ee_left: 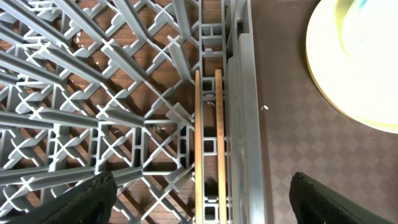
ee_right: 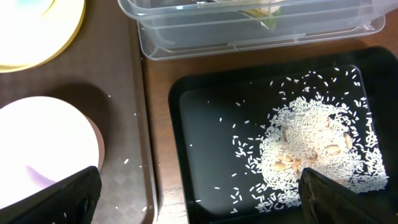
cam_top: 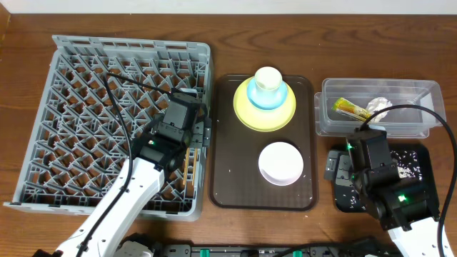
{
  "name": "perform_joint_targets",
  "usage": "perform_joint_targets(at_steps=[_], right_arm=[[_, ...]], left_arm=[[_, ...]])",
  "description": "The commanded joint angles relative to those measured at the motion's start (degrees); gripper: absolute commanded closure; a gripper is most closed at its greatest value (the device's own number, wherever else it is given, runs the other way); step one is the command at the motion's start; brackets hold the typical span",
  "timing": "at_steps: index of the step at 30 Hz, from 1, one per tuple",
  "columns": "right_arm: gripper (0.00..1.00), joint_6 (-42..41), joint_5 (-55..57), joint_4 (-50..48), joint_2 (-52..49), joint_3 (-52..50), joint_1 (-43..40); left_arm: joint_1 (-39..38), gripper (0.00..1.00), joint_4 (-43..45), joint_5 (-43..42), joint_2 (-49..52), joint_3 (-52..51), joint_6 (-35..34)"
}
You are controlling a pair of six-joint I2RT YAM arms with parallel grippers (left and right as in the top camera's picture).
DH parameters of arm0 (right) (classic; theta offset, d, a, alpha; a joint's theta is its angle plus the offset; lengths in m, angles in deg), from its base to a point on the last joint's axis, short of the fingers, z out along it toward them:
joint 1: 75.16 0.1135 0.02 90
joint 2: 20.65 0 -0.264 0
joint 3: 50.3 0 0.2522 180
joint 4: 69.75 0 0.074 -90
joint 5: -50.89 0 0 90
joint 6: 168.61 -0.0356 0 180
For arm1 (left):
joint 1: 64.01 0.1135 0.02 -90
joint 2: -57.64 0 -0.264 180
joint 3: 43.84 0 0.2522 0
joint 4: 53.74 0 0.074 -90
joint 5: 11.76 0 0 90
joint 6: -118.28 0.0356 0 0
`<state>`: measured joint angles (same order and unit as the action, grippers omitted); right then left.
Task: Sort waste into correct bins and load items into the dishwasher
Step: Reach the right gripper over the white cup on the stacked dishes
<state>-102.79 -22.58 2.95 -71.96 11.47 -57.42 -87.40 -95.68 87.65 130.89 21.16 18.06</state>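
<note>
The grey dish rack (cam_top: 93, 93) stands at the left. The wooden chopsticks (ee_left: 210, 143) lie side by side in it along its right wall, also in the overhead view (cam_top: 189, 168). My left gripper (ee_left: 202, 196) is open above them, holding nothing. The yellow plate (cam_top: 246, 114) on the brown tray holds the light blue bowl (cam_top: 255, 98) with the small white cup (cam_top: 268, 80) in it. The white bowl (cam_top: 280, 163) sits nearer. The clear tub (cam_top: 414, 96) holds the wrapper (cam_top: 350, 108) and the tissue (cam_top: 379, 107). The black tray (ee_right: 211, 137) holds rice scraps (ee_right: 311, 149). My right gripper (ee_right: 199, 193) is open over it.
The brown serving tray (cam_top: 228, 143) lies between the rack and the bins. A few rice grains lie on it near the white bowl (ee_right: 43, 149). Bare wooden table shows between the tray and the black tray. Cables run over the rack and the tub.
</note>
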Motion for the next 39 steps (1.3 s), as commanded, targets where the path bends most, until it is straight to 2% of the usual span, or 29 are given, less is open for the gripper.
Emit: perform_joint_targets(at_steps=[1, 7, 10, 16, 18, 19, 20, 22, 23, 26, 29, 34, 39], right_arm=[[0.01, 2.19, 0.81, 0.24, -0.07, 0.63, -0.48], [0.01, 2.14, 0.59, 0.22, -0.07, 0.63, -0.48], [0.01, 0.35, -0.90, -4.02, -0.07, 0.63, -0.48], [0.01, -7.52, -24.72, -9.07, -0.07, 0.63, -0.48], [0.01, -7.56, -27.74, -10.21, -0.07, 0.63, -0.48], [0.04, -7.56, -28.17, -11.63, -0.15, 0.63, -0.42], [0.32, -7.54, -28.37, -12.83, -0.39, 0.63, -0.28], [0.75, -9.60, -28.41, -13.94, -1.16, 0.66, 0.04], [0.84, -10.78, -28.41, -13.99, -1.88, 0.79, 0.28], [0.87, -10.69, -28.65, -11.76, -6.86, 3.48, 0.74], [0.99, -7.30, -28.59, -5.25, -15.67, 11.02, 0.83], [0.99, -3.91, -26.58, 4.46, -32.48, 29.44, 2.36], [0.99, -3.82, -21.94, 2.82, -43.98, 40.37, 5.81]], left_arm=[[0.24, 0.10, -0.02, 0.72, -0.28, 0.42, 0.55], [0.24, 0.09, -0.02, 0.72, -0.28, 0.42, 0.55], [0.24, 0.08, -0.02, 0.72, -0.28, 0.42, 0.55], [0.24, 0.08, -0.04, 0.72, -0.28, 0.42, 0.55], [0.24, 0.08, -0.02, 0.72, -0.28, 0.42, 0.55], [0.24, 0.08, -0.02, 0.72, -0.28, 0.42, 0.55], [0.24, 0.08, -0.02, 0.72, -0.28, 0.42, 0.55], [0.24, 0.08, -0.02, 0.72, -0.28, 0.42, 0.55], [0.24, 0.08, -0.02, 0.72, -0.28, 0.42, 0.55], [0.24, 0.08, -0.02, 0.72, -0.28, 0.42, 0.55], [0.24, 0.08, -0.02, 0.72, -0.28, 0.42, 0.55], [0.24, 0.07, -0.04, 0.72, -0.28, 0.42, 0.55], [0.24, 0.07, -0.04, 0.72, -0.28, 0.42, 0.55]])
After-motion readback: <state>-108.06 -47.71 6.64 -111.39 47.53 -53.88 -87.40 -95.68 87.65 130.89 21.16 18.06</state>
